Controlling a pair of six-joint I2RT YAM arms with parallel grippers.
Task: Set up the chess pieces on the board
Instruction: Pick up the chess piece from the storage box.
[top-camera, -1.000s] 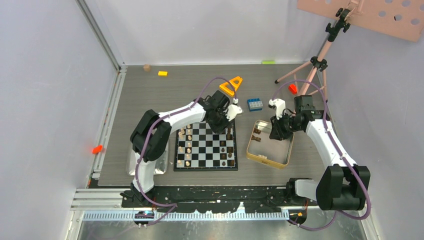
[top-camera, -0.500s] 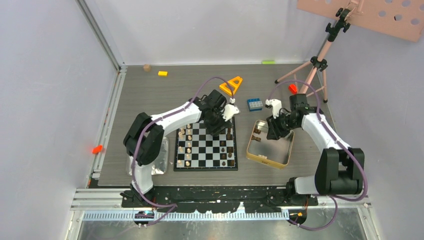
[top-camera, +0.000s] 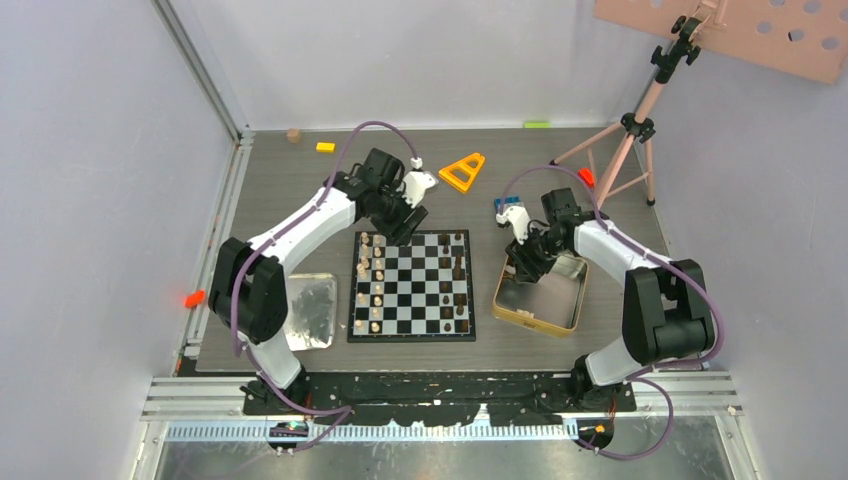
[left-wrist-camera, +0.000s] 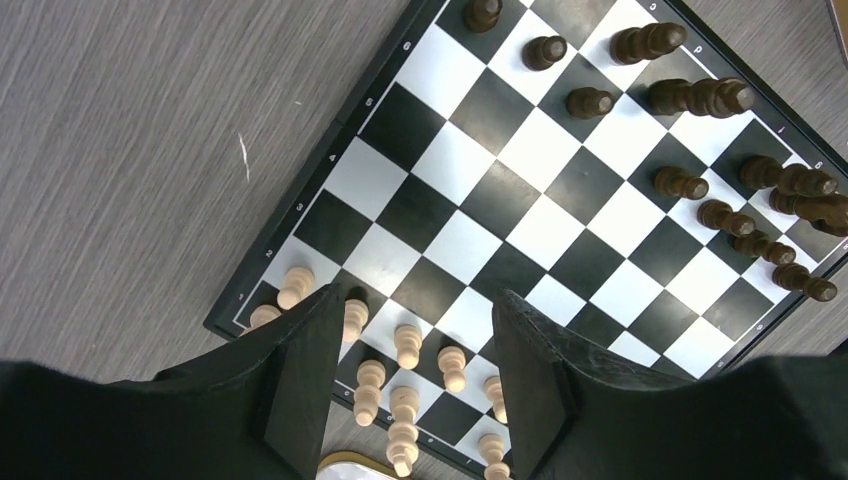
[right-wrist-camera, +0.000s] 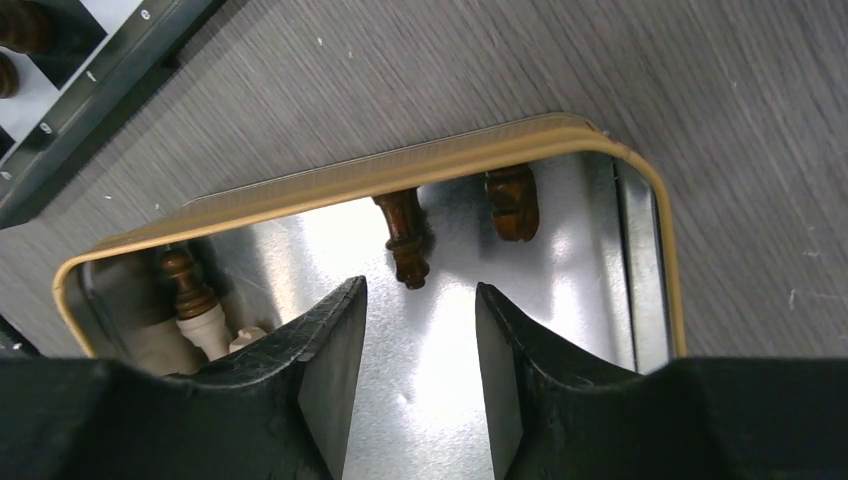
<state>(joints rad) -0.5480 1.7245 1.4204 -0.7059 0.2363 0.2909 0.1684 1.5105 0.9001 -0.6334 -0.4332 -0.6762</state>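
Left jaws and right jaws are hanging open, empty. A dark chess piece (right-wrist-camera: 403, 240) is lying against the gold-rimmed tin (right-wrist-camera: 400, 168); a crooked pinch might flick it away.

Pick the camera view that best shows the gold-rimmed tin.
Right wrist: the tin fills the frame, chess pieces inside. The top view shows it small and partly covered; the left wrist view misses it.

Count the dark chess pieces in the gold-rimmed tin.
3. One dark piece lies by the tin's rim ahead of the right hand, another just right of it, a third in the left corner beside light pieces. The hand may hide more.
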